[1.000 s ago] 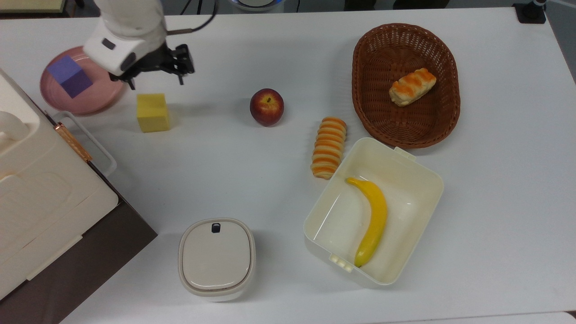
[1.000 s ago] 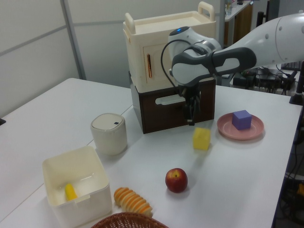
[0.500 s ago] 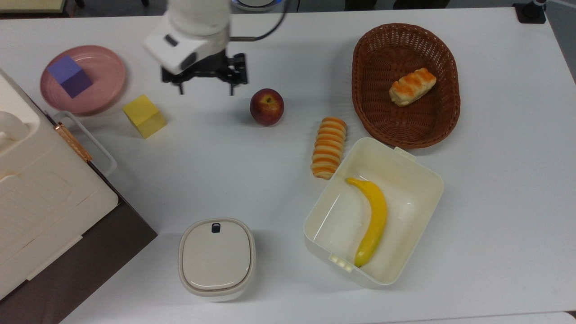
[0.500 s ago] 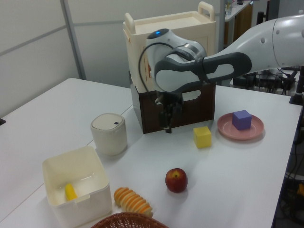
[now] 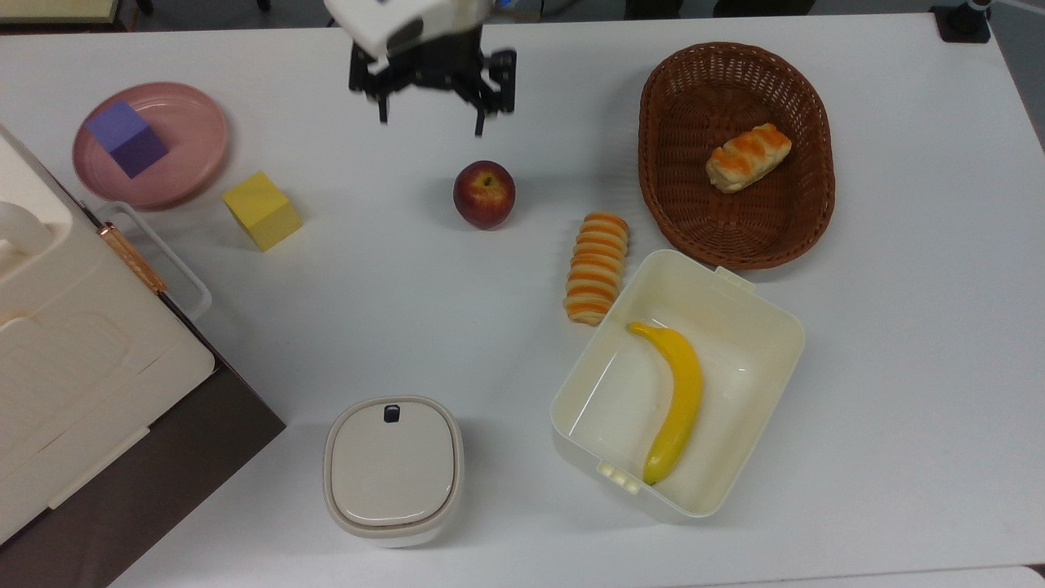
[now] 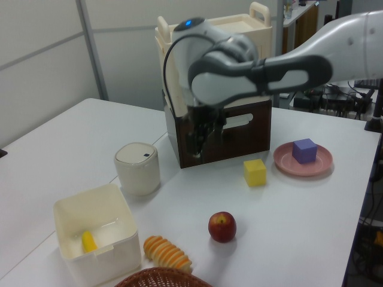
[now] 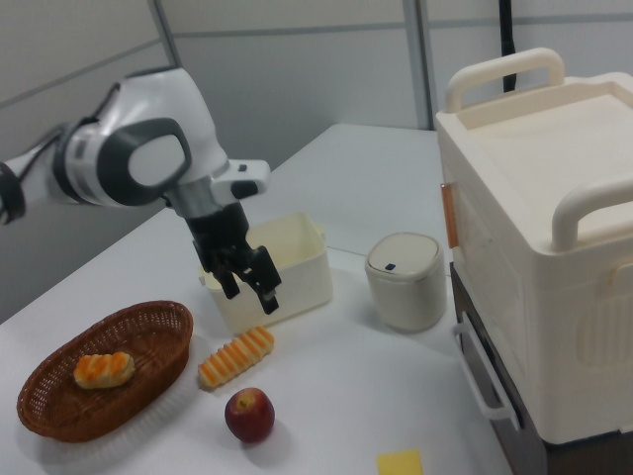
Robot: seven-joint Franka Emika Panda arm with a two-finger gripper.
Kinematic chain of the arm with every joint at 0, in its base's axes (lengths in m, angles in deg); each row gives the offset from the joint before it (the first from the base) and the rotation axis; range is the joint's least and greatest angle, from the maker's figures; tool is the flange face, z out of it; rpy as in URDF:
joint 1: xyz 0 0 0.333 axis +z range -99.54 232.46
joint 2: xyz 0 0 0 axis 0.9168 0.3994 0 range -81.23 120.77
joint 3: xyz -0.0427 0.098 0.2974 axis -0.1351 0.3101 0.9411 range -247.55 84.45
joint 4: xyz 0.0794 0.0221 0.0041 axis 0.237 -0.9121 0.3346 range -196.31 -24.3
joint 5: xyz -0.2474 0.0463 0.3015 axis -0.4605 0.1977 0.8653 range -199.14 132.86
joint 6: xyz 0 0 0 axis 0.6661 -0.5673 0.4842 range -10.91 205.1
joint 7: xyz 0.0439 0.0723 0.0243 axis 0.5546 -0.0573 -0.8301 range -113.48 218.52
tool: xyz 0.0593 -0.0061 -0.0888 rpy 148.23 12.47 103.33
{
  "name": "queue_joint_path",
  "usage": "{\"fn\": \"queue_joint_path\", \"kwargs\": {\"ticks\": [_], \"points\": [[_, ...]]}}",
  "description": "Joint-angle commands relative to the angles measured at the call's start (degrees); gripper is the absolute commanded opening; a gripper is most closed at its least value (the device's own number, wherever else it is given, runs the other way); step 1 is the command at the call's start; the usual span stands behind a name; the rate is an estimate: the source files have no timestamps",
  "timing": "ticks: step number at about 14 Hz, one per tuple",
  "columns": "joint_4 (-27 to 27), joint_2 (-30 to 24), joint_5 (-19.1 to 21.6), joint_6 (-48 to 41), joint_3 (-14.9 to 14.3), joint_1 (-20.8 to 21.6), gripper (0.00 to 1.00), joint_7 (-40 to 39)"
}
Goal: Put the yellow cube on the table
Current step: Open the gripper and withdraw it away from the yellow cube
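Since a second ago the gripper (image 5: 430, 121) has lifted away, jaws wide apart, empty; yellow cube (image 5: 261, 210) sits released on the table (image 5: 392, 286), beside the pink plate (image 5: 192, 159).

Yellow cube (image 5: 262, 210), matte, plain; purple cube (image 5: 126, 138) on pink plate (image 5: 192, 160); dark red apple (image 5: 484, 193); orange-and-cream striped bread (image 5: 597, 267); brown wicker basket (image 5: 671, 115); yellow banana (image 5: 675, 398) in cream tub (image 5: 763, 384); white table (image 5: 898, 343); black gripper (image 5: 431, 124).
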Motion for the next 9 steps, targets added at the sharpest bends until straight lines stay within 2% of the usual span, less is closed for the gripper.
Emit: {"fn": "queue_joint_path", "kwargs": {"ticks": [1, 4, 7, 9], "points": [[-1.55, -5.03, 2.82, -3.46, -0.51, -0.05, 1.0, 0.47], [-2.16, -6.69, 2.74, -4.35, 1.24, -2.58, 1.0, 0.38], [-2.08, -7.14, 2.74, -4.7, 7.47, -9.78, 1.0, -0.93], [-1.99, -7.14, 2.74, -5.75, 7.93, -10.42, 1.0, -1.98]]}}
